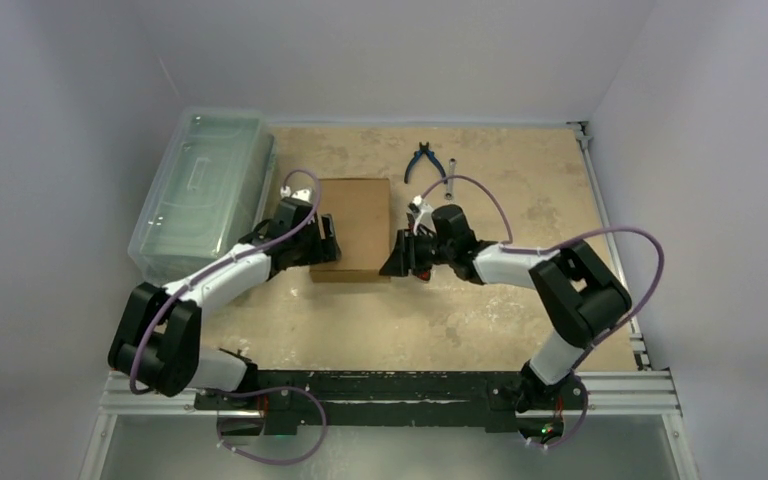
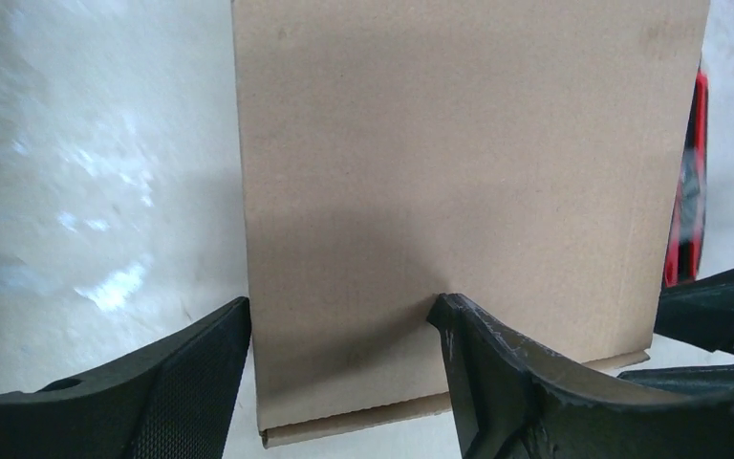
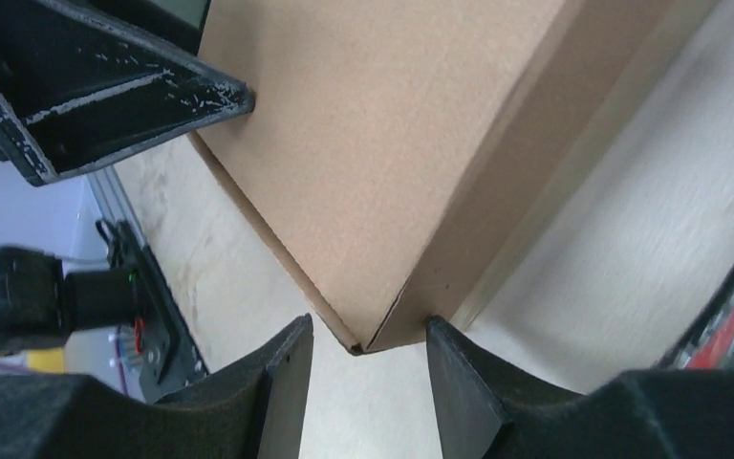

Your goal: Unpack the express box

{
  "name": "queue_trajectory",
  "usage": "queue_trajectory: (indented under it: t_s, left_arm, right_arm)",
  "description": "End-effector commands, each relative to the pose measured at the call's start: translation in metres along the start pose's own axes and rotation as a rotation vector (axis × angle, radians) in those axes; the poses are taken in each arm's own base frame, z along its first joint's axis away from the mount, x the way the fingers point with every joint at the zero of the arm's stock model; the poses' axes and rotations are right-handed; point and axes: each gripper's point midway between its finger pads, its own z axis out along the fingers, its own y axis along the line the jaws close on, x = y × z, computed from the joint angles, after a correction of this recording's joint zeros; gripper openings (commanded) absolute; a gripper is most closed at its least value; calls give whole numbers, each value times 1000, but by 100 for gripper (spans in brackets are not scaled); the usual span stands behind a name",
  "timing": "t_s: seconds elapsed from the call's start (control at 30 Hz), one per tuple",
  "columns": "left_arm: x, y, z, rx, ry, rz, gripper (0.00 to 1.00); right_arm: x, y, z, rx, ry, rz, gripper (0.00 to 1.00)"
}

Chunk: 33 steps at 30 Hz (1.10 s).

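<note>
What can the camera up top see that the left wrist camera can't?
Only the top view shows the clear plastic bin with its lid on, the blue-handled pliers beyond the box, and both whole arms. Only the left wrist view shows, up close, the textured pad of a left finger and the thin seam along the box's near edge. Both show the brown cardboard express box, lid shut, with the left gripper open, straddling its left edge.
</note>
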Motion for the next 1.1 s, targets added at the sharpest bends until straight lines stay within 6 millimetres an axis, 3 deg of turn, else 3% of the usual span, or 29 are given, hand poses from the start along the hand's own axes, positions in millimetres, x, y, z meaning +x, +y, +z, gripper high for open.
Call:
queue_trajectory:
  t_s: [0.0, 0.17, 0.37, 0.5, 0.6, 0.7, 0.83, 0.9, 1.0, 1.07]
  left_arm:
    - [63, -27, -26, 142, 156, -37, 69]
    - [74, -23, -58, 164, 146, -94, 77]
    - [48, -15, -84, 95, 57, -67, 92]
    - [42, -15, -74, 77, 53, -51, 90]
    - [35, -24, -62, 102, 40, -57, 83]
    - [28, -23, -53, 84, 12, -62, 75]
    - [21, -14, -47, 37, -38, -72, 72]
    - [24, -14, -46, 45, -38, -74, 72]
    - [31, -13, -41, 55, -20, -73, 81]
    - [38, -14, -37, 72, -3, -76, 82]
  right_arm:
    - [29, 31, -25, -90, 28, -72, 50]
    - [42, 25, -50, -8, 37, -84, 55]
    - [18, 24, -67, 73, -55, -102, 78]
    - [5, 32, -59, 52, -79, -38, 91]
    - [-4, 41, -53, 7, -112, 36, 98]
    - [-8, 41, -48, -5, -131, 79, 99]
    - [-8, 37, -45, 9, -136, 90, 99]
    - [-3, 34, -45, 11, -126, 98, 99]
    - [2, 30, -43, 13, -122, 94, 98]
    - [5, 27, -41, 15, -119, 82, 98]
